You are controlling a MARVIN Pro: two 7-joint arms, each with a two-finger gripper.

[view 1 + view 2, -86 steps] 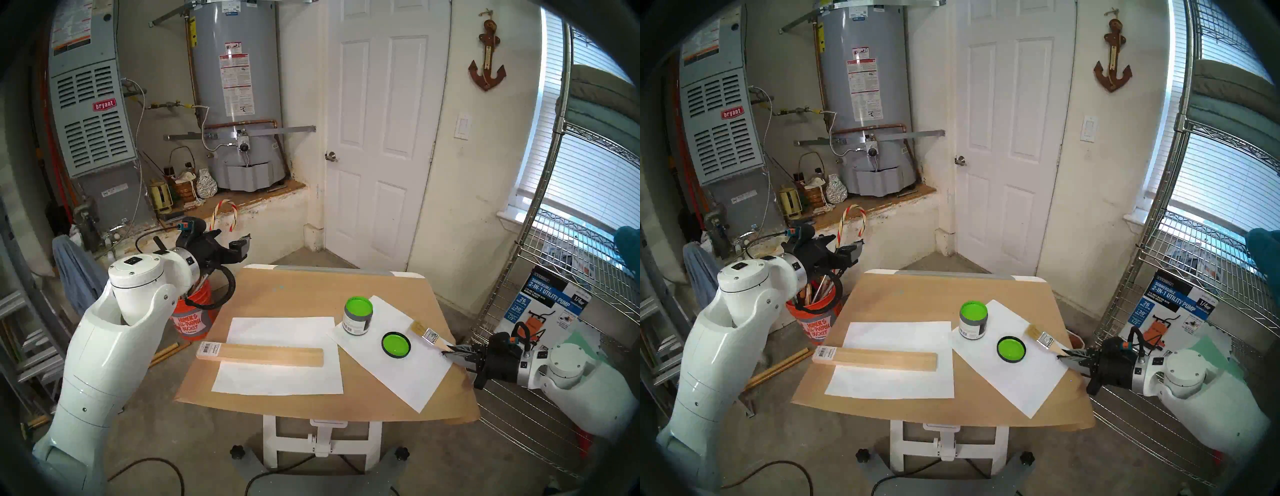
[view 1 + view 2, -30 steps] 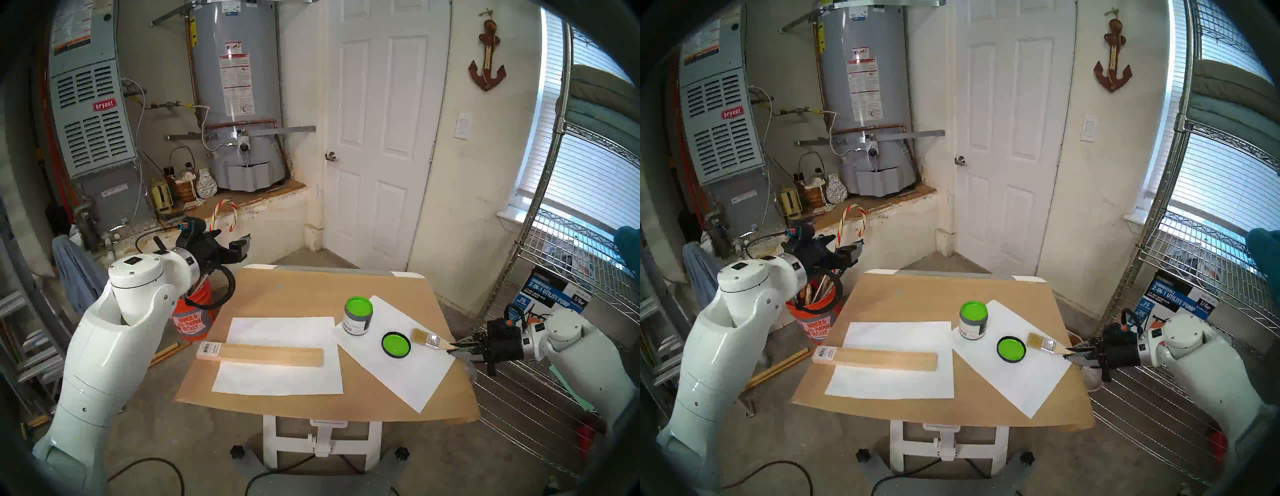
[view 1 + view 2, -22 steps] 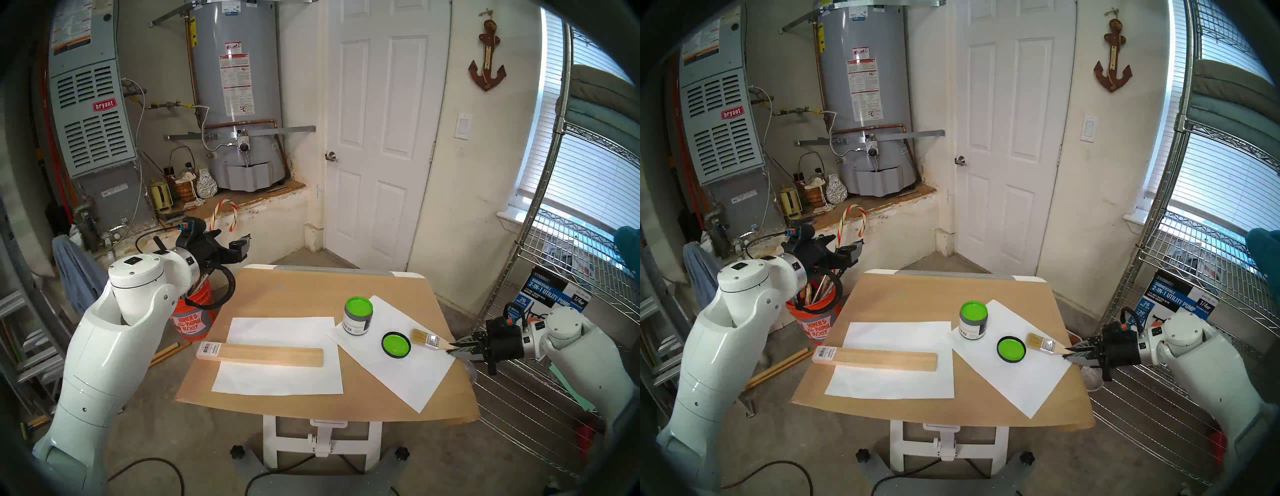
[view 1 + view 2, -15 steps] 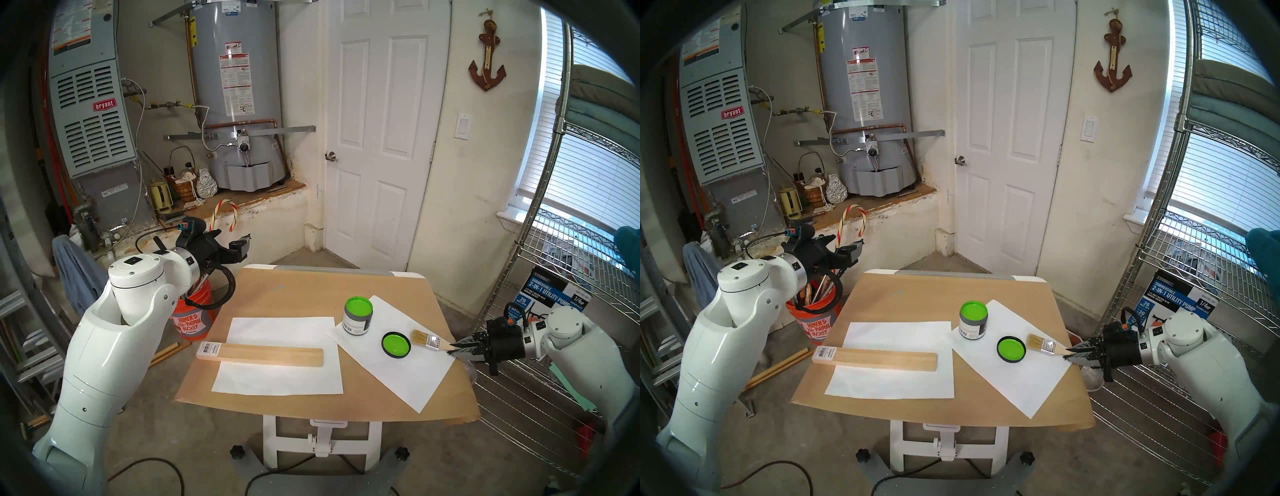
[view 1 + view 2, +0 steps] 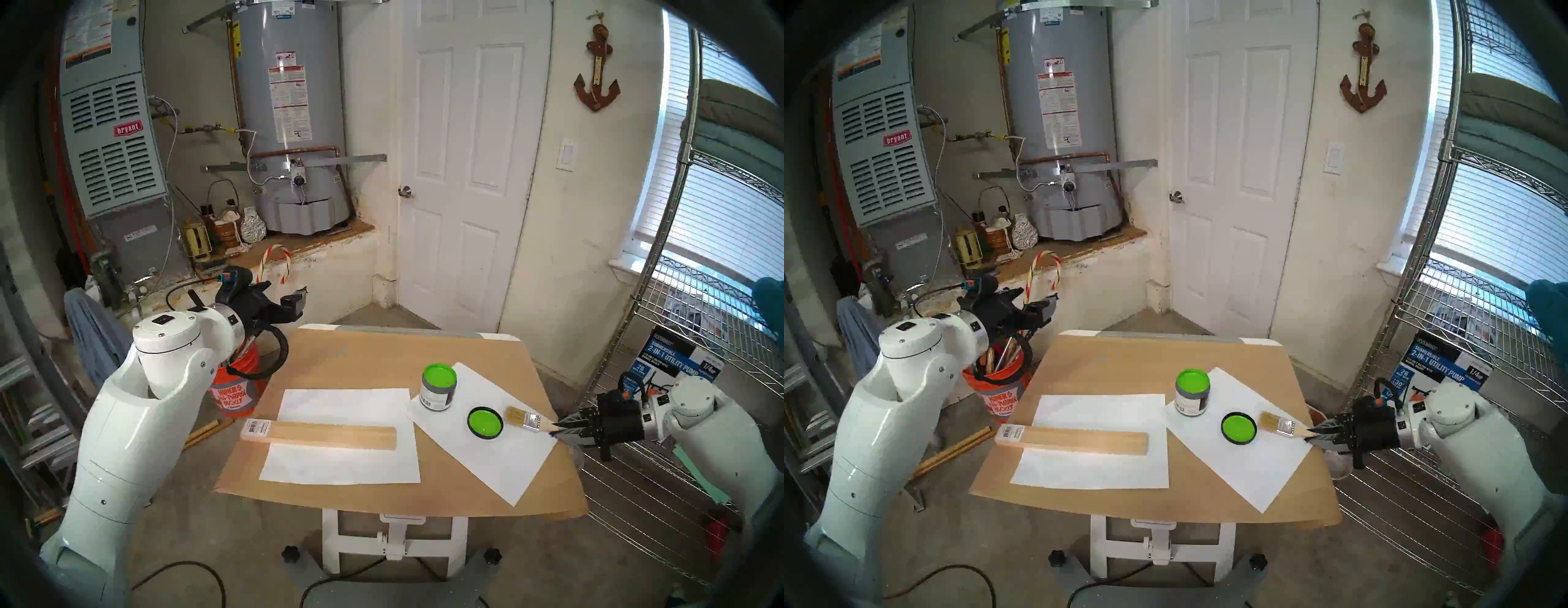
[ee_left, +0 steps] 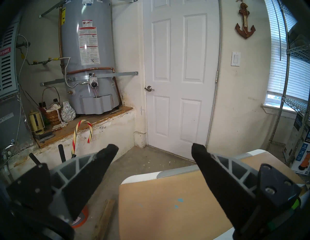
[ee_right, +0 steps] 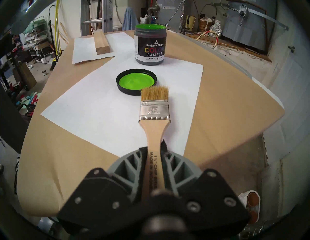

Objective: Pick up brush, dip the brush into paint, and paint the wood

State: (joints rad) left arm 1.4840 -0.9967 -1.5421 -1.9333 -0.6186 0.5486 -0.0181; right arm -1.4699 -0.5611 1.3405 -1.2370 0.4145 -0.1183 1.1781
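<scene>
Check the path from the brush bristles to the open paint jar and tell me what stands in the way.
The brush, held in the right hand, points toward the paint jar. The upturned lid, coated in green paint, lies on the white paper right between the bristles and the jar. Nothing else visibly blocks the way.

I'm working in a home garage or utility room: a gray water heater (image 5: 292,114) stands on a raised ledge beside a furnace (image 5: 110,140), next to a white panel door (image 5: 466,170). The floor is bare concrete, with an orange bucket (image 5: 237,392) of tools, a ladder (image 5: 25,424) and wire shelving (image 5: 695,339) holding a pump box (image 5: 674,361).
</scene>
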